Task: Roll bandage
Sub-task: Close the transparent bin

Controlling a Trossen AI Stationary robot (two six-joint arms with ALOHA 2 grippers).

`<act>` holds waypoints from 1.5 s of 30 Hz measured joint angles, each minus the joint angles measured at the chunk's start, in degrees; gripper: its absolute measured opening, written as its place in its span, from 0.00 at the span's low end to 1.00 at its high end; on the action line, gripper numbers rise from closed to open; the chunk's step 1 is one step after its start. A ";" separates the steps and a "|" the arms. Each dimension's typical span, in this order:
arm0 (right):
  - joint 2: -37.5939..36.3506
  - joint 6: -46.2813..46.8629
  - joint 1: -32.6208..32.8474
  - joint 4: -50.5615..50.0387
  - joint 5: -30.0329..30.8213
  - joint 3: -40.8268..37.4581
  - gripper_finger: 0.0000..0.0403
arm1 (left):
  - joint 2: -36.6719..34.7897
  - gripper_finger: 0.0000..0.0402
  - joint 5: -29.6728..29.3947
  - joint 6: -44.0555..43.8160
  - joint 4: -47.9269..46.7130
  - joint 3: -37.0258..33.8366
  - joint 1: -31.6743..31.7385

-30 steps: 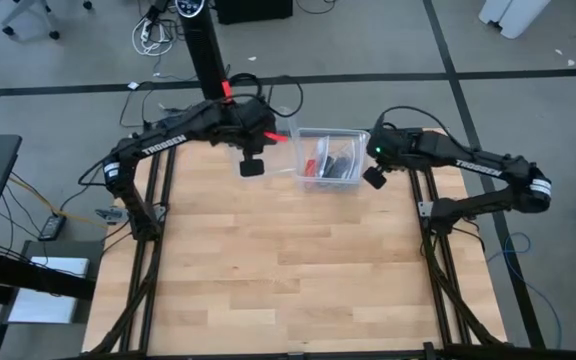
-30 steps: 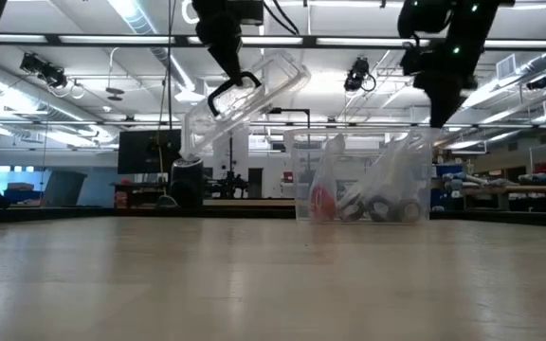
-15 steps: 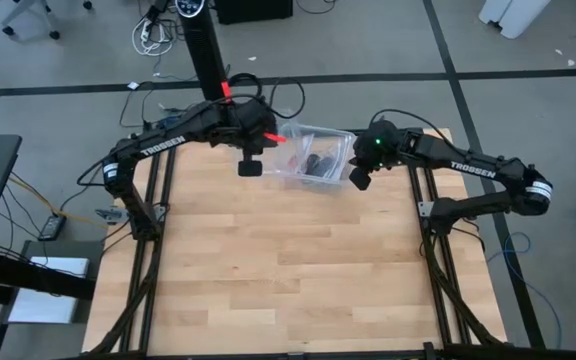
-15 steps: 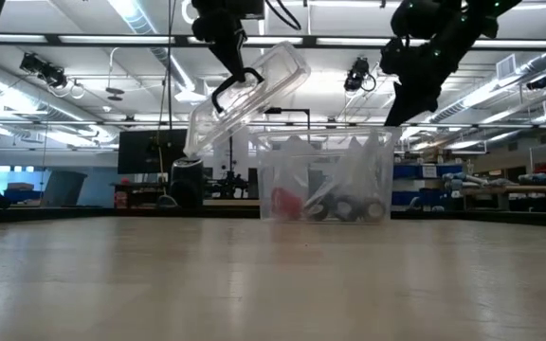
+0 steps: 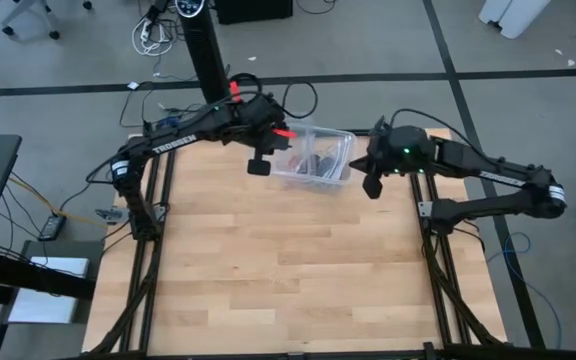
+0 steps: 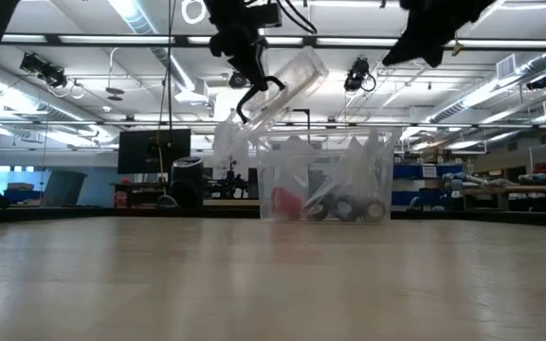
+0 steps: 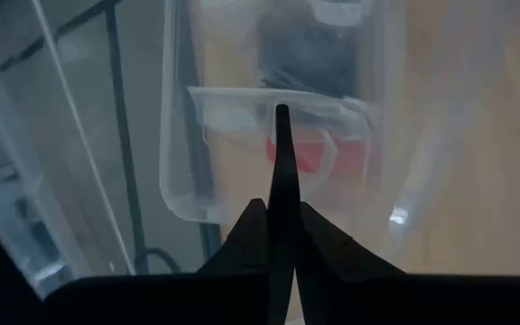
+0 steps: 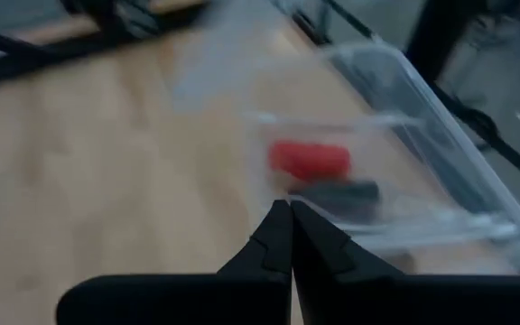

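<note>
Overhead, your two arms meet at a clear plastic bin standing at the far edge of the wooden bench. Your left claw, fingers pressed together, grips the bin's clear lid and holds it tilted in the air above the bin's left end; from the left wrist the fingers show as a single dark wedge against the lid's rim. Your right claw hangs just off the bin's right end, clear of its wall, with its fingers shut on nothing. The bandage sits inside the bin as a small red roll on the floor toward the left end; it shows red through the clear wall from the right wrist and through the lid from the left wrist. Beside it in the bin lie dark round items and crinkled clear plastic that rises toward the rim. Beyond the bin, the low view looks into a workshop with ceiling lights and a dark monitor.
</note>
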 joint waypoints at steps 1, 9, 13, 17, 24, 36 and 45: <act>-0.63 1.34 0.97 0.83 0.00 0.06 0.00 | 0.16 0.05 0.06 0.10 0.63 -0.02 0.24; 0.49 10.78 4.48 15.52 2.39 0.20 0.11 | 0.34 0.05 0.12 -0.15 3.67 1.50 -0.40; 2.77 1.40 6.55 18.77 2.61 0.20 0.23 | 0.27 0.05 1.57 -0.02 4.10 2.44 -0.77; 3.87 -5.57 9.19 18.81 6.97 0.20 0.31 | 1.14 0.05 3.84 0.13 6.59 2.53 -0.36; 3.27 -7.22 12.16 17.47 11.78 0.23 0.31 | 7.32 0.05 4.12 1.30 7.69 2.50 0.37; -4.69 1.85 9.55 -6.23 30.44 0.26 0.25 | 13.21 0.05 4.50 0.54 9.03 12.32 0.17; -4.57 11.10 -5.94 -13.37 25.12 -8.42 0.02 | 13.19 0.05 5.11 -0.50 7.70 14.73 0.15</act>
